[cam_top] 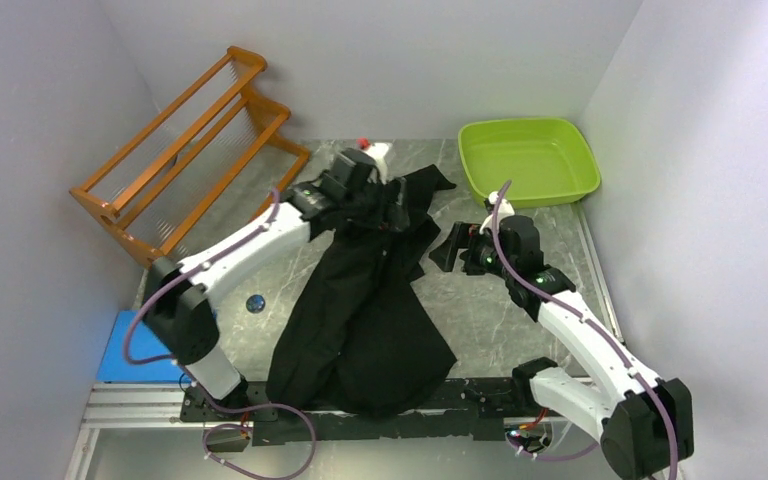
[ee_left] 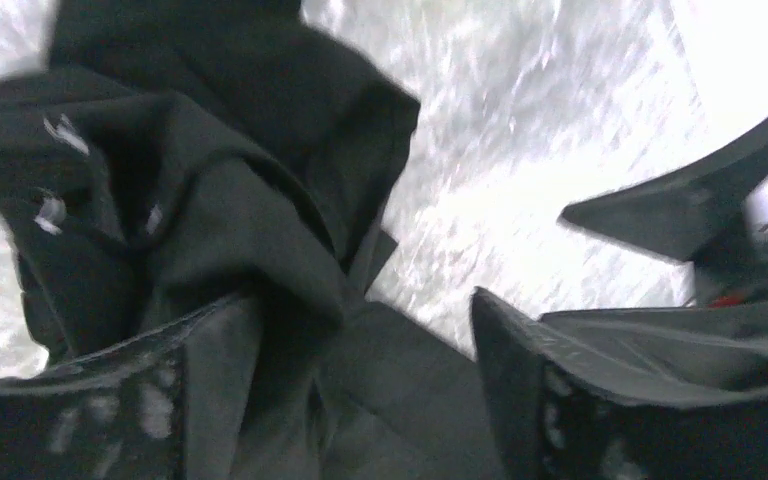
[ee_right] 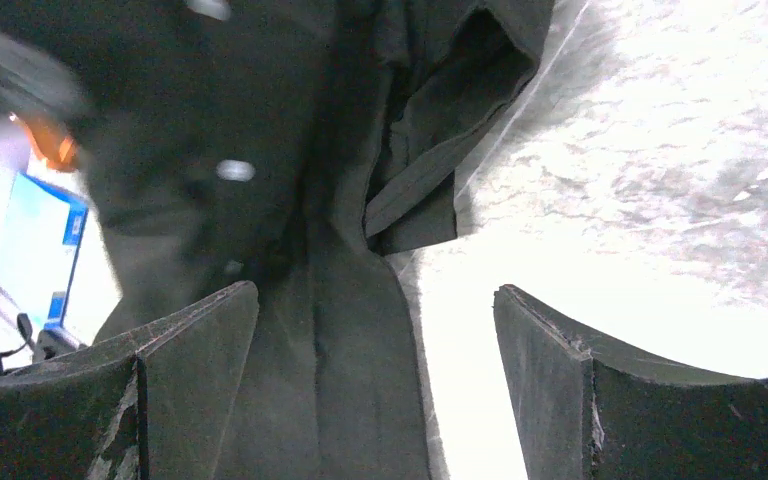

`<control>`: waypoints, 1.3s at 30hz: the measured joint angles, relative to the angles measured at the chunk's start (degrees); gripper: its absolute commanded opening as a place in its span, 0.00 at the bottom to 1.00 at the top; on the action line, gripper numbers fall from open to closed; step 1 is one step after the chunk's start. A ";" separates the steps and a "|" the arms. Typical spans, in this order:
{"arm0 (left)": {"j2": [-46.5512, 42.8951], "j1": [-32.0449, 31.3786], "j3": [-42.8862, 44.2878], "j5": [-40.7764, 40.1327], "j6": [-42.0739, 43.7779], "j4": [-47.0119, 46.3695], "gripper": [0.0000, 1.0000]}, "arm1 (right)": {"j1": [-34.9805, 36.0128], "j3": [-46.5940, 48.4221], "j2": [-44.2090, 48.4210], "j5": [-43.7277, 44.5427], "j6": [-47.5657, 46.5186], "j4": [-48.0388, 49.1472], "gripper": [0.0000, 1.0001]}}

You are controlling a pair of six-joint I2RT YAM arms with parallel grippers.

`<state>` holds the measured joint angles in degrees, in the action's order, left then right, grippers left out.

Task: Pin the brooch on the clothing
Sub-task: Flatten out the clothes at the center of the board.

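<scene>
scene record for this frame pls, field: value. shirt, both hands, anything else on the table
shirt: black, crumpled, lying lengthwise mid-table
left hand: over the shirt's far end, fingers apart, nothing between them
right hand: open, over the shirt's right edge, holding nothing
possible brooch: small round item on the table left of the shirt, apart from it; too small to identify
other: green tub far right, looks empty; orange rack far left

Top cam even, sharp; wrist cams blurred, blown-out bg
</scene>
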<state>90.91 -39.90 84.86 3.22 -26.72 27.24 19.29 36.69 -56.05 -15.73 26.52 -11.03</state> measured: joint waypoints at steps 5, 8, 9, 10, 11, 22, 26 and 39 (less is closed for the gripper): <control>3.43 -3.43 -2.75 0.11 0.70 1.22 0.95 | -0.15 0.00 3.98 2.25 -0.52 -0.72 0.92; -2.21 -0.81 -7.78 1.84 0.02 0.07 0.95 | -0.15 -0.11 3.91 1.05 -1.70 -0.22 0.91; -4.74 0.92 -9.51 2.86 -0.44 -0.46 0.95 | -0.15 -0.17 3.39 0.00 -2.10 0.13 0.91; -7.30 2.93 -11.17 3.91 -1.05 -0.98 0.95 | -0.13 -0.22 2.49 -1.33 -2.47 0.74 0.91; -9.60 4.85 -12.74 4.94 -1.53 -1.73 0.95 | 0.09 -0.22 1.42 -2.34 -2.78 1.40 0.90; -25.05 23.08 -32.41 10.29 -9.11 -3.87 0.95 | 18.64 19.56 -20.26 6.10 -9.75 1.90 0.82; -25.03 25.81 -39.50 11.34 -10.47 -3.45 0.95 | 24.11 27.82 -25.97 13.33 -13.81 2.62 0.83; -20.70 26.62 -51.25 15.15 -12.13 -10.49 0.61 | 33.27 32.89 -42.71 33.64 -28.57 -2.91 0.53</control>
<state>70.22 -13.28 33.61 18.37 -38.85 16.75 52.56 69.58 -98.76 17.91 -2.04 -13.93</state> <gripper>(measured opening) 0.795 0.577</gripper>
